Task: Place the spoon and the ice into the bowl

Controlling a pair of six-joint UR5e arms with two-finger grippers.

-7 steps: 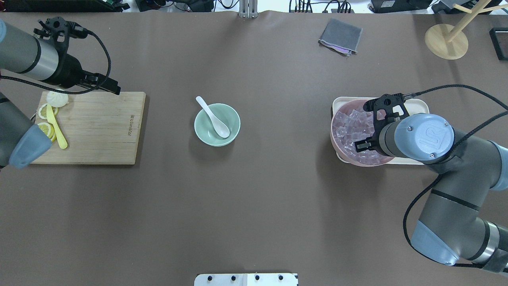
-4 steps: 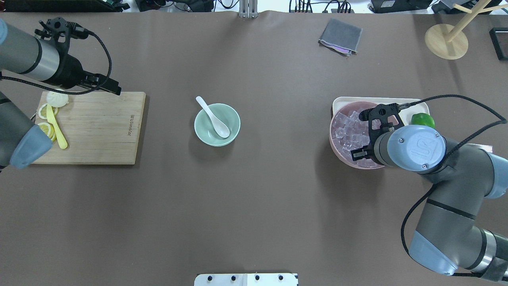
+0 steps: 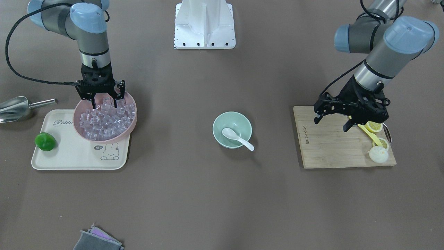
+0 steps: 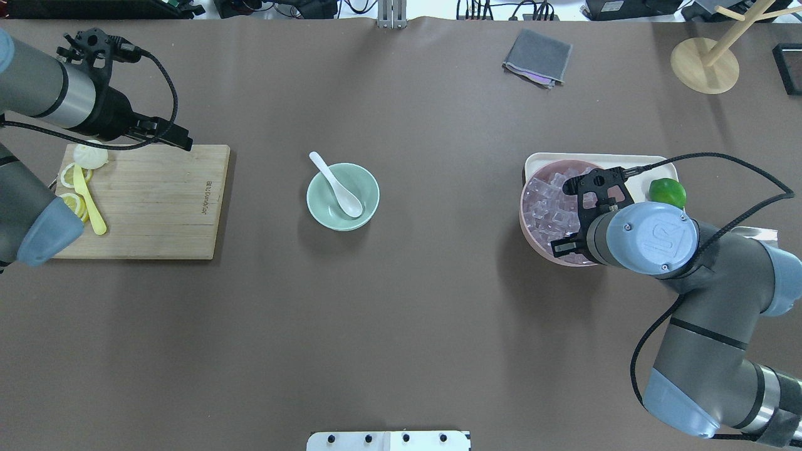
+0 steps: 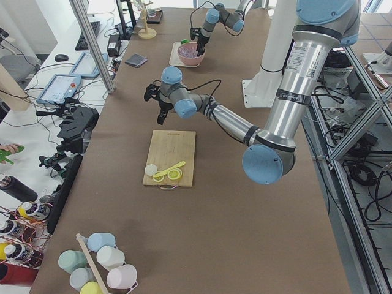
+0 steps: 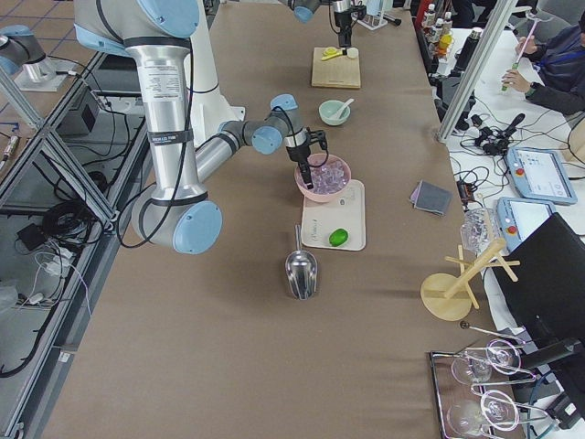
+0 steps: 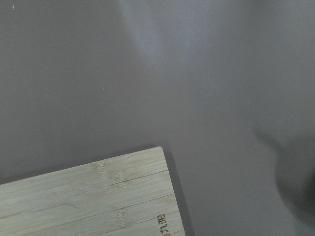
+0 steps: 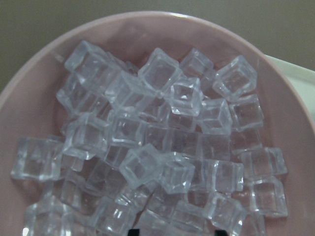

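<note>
The white spoon (image 4: 341,191) lies in the mint-green bowl (image 4: 316,210) at the table's middle, scoop inside and handle over the far-left rim. It also shows in the front view (image 3: 237,137). The ice (image 8: 147,162) is a heap of clear cubes in a pink bowl (image 3: 130,121). My right gripper (image 3: 103,101) is open and empty, pointing down just above the cubes at the bowl's robot-side rim. My left gripper (image 3: 332,122) is open and empty, hovering over the far corner of the cutting board (image 4: 156,200).
The pink bowl stands on a cream tray (image 3: 69,158) with a green lime (image 3: 45,141). A metal scoop (image 3: 14,107) lies beside the tray. Lemon slices, a yellow utensil (image 4: 88,200) and a white bun sit on the board. A grey cloth (image 4: 537,56) and wooden stand (image 4: 705,66) are far right.
My right arm has shifted toward the robot and slightly left over the pink bowl, uncovering the lime. The left arm has barely moved. Spoon and mint bowl are unchanged.
</note>
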